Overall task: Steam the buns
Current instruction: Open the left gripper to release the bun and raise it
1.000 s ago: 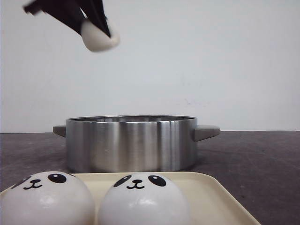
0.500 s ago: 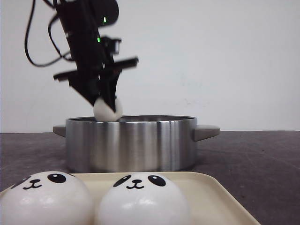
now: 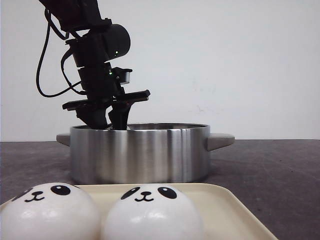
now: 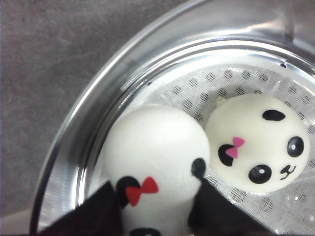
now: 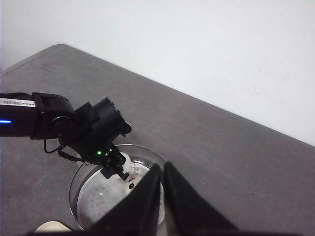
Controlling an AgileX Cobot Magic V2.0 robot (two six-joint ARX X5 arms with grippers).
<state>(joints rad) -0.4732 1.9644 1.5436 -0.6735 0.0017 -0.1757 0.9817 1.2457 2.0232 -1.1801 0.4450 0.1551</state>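
While the left gripper point(image 3: 111, 120) clasps a bun point(image 4: 152, 162) low inside the pot point(image 3: 140, 152) at mid-table, beside one already placed point(image 4: 258, 142), placing is the step in hand. Next: let go, lift clear. Two buns point(image 3: 150, 212) wait on the near-edge tray point(image 3: 235, 210). Right gripper point(image 5: 162, 196) hangs pressed closed, empty.

The left arm point(image 3: 97, 47) is matte black throughout, built of blocky segments with a rounded cylindrical joint housing. Small green lights glow on the housing and lower on the wrist. Black cables point(image 3: 47, 60) loop loosely off its outer side. A flat black crossbar sits above the left pincer point(image 3: 114, 122), whose fingers are black wedges. A white label strip and a blue light, perhaps an indicator, mark the forearm point(image 5: 19, 114). The right pincer point(image 5: 162, 201) shows two tapered black fingers.
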